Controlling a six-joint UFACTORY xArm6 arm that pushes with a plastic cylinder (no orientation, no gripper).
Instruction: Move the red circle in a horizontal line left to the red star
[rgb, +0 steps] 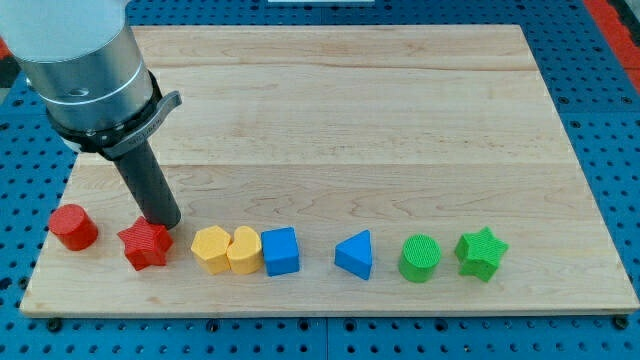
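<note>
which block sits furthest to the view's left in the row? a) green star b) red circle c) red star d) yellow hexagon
b: the red circle is at the row's left end, with the red star just to its right, beside my tip.

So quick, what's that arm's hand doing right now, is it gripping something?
No gripper: it ends in a plain rod, holding nothing.
My tip sits at the top edge of the red star, right of the red circle.
</note>
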